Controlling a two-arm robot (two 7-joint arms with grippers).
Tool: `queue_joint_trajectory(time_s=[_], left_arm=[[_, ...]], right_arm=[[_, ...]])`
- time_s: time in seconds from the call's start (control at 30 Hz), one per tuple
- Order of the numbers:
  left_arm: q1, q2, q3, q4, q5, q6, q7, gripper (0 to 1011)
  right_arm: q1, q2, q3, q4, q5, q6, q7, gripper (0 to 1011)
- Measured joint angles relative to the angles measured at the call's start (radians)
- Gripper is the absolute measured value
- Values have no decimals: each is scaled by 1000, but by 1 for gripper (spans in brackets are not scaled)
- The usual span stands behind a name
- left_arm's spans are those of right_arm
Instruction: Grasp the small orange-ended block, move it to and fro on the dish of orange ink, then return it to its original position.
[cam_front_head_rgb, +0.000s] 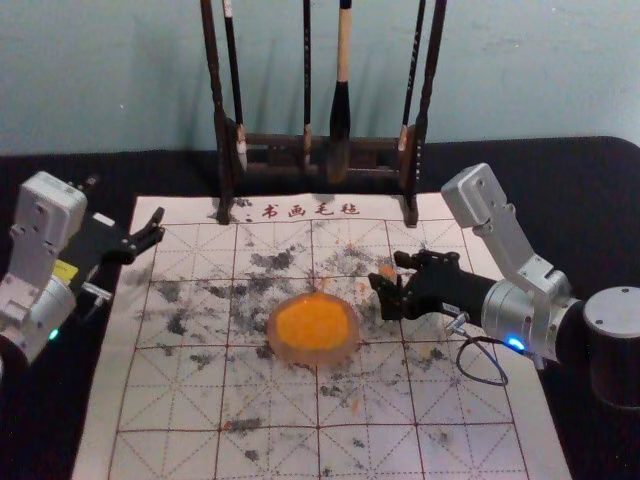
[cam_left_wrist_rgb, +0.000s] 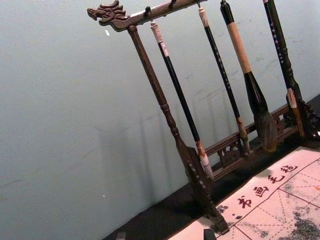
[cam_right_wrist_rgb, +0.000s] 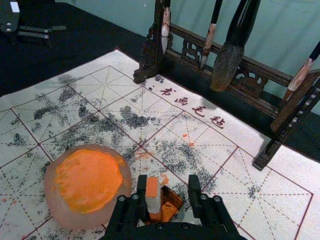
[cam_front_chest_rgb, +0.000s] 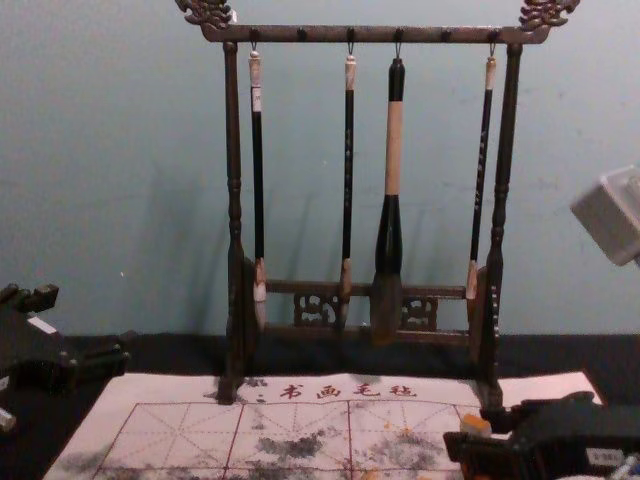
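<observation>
My right gripper (cam_front_head_rgb: 391, 277) is low over the mat, right of the orange ink dish (cam_front_head_rgb: 313, 324); the orange-ended block (cam_front_head_rgb: 387, 269) shows at its fingertips. In the right wrist view the open gripper (cam_right_wrist_rgb: 169, 186) has the block (cam_right_wrist_rgb: 152, 194) between its fingers, close beside one of them. A small orange-stained container (cam_right_wrist_rgb: 170, 204) lies against the block; the ink dish (cam_right_wrist_rgb: 88, 181) is off to one side. The chest view has the block's orange top (cam_front_chest_rgb: 476, 425) by the right gripper (cam_front_chest_rgb: 482, 430). Over the mat's far left corner, my left gripper (cam_front_head_rgb: 124, 203) stays parked, open.
A dark wooden rack (cam_front_head_rgb: 275, 157) with several hanging brushes stands at the mat's back edge, behind the dish. The ink-spotted felt mat (cam_front_head_rgb: 270, 440) lies on a black-covered table (cam_front_head_rgb: 590, 190), with a pale wall behind.
</observation>
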Motion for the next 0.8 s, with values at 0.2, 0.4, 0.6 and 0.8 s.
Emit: queue_joint_trajectory(time_s=[0.2, 0.4, 0.6, 0.8], left_arm=[[0, 0, 0, 0, 0, 0, 0, 1001], [0, 0, 0, 0, 0, 0, 0, 1001], [0, 0, 0, 0, 0, 0, 0, 1001], [0, 0, 0, 0, 0, 0, 0, 1001]], right_arm=[[0, 0, 0, 0, 1, 0, 0, 685], [0, 0, 0, 0, 1, 0, 0, 835], [0, 0, 0, 0, 1, 0, 0, 997], [0, 0, 0, 0, 1, 0, 0, 1000]])
